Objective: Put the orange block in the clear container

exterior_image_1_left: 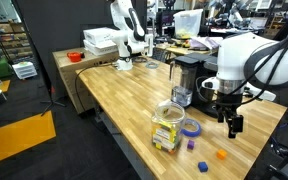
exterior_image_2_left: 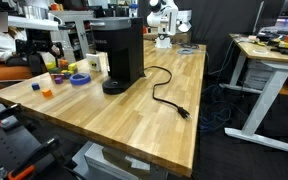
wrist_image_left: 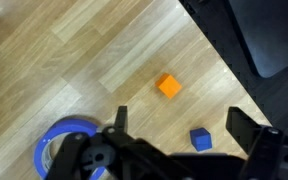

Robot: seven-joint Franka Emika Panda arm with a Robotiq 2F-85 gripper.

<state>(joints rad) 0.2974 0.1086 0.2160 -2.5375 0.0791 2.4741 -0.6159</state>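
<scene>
So the gripper [wrist_image_left: 179, 118] is hanging over the table [wrist_image_left: 74, 60] with its jaws spread wide and nothing between them. In the wrist view the orange block [wrist_image_left: 168, 86] sits on bare wood just ahead of the gap, a touch off-centre. I'd slide forward until the cube is dead centre between the fingers, square them up to two flat faces, then drop straight down, low enough to catch such a tiny thing before squeezing. Watch the blue cube [wrist_image_left: 200, 139] close to one finger and the blue tape ring [wrist_image_left: 62, 140] on the opposite side, since neither should get nudged. Further off, in an exterior view, the clear container [exterior_image_1_left: 167, 128] stands past the tape ring, apart from the block, with the coffee maker [exterior_image_1_left: 184, 72] behind it. So I reckon you'll want to lift high enough to clear that rim.
</scene>
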